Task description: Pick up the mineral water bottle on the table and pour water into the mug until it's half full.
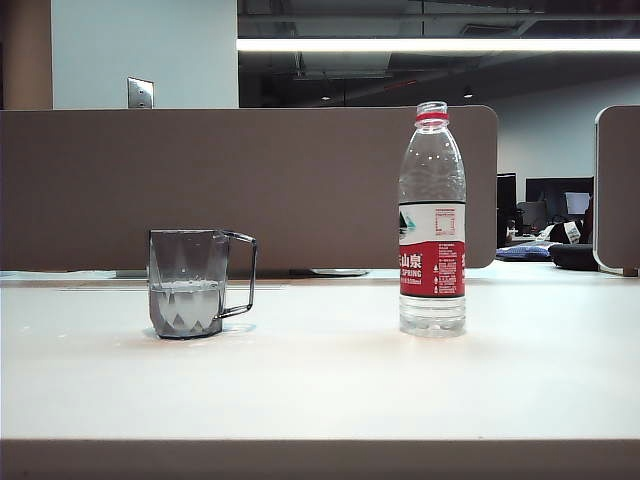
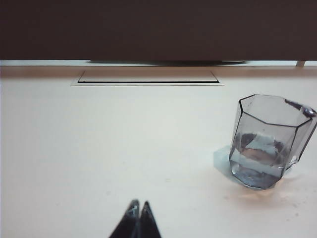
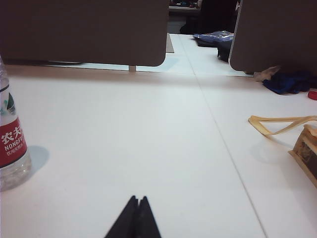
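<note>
1. My left pincer (image 2: 139,210) hangs low over the off-white desk (image 1: 330,390), tips pressed together, gripping nothing. It shows only in its own wrist view; the exterior view has no arm in it.
2. My right pincer (image 3: 138,206) is likewise pinched together and empty, low over bare desk.
3. The small smoky-grey faceted transparent mug (image 1: 189,283) with a thin angular handle stands upright on the left of the desk, handle to the right. From my left wrist it sits ahead and well off to one side of the tips, apart from them.
4. The clear water (image 1: 186,303) in the mug reaches roughly the middle of its height. I judge the half-full mark met, or close to it.
5. The tall clear plastic mineral water bottle (image 1: 432,222) with a red neck ring and white-and-red label stands upright on the right of the desk, well apart from the mug. No cap is on it. Only a shallow layer of water seems to remain at its base.
6. From my right wrist the bottle stands off to one side, not touched.
7. Judgement: pouring looks done and the bottle is set down; nothing obvious is left except perhaps checking the level.
</note>
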### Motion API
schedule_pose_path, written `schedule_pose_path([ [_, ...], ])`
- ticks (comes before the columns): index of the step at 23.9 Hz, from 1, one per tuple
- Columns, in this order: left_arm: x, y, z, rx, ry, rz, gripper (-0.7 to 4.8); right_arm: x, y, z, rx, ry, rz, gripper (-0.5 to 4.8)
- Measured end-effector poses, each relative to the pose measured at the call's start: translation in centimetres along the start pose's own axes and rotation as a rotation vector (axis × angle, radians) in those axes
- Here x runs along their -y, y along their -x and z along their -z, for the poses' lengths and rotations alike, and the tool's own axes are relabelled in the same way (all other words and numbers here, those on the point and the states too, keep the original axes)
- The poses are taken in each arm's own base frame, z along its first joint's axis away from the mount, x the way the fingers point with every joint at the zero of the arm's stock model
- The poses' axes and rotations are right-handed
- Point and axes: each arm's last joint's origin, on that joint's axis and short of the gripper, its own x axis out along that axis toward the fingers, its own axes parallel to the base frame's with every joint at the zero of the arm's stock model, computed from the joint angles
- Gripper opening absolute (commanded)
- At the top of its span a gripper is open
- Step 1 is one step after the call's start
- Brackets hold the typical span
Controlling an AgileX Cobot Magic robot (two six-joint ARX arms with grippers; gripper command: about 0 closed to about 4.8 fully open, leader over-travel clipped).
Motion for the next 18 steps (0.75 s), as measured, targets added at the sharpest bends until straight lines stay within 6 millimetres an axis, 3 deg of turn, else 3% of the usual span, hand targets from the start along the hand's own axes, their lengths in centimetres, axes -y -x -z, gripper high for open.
schedule_pose_path([
  [18, 0.67, -0.03, 0.86, -0.089, 0.048, 0.021, -0.03, -0.03, 0.01, 0.45, -0.047, -0.025, -0.001, -0.05],
])
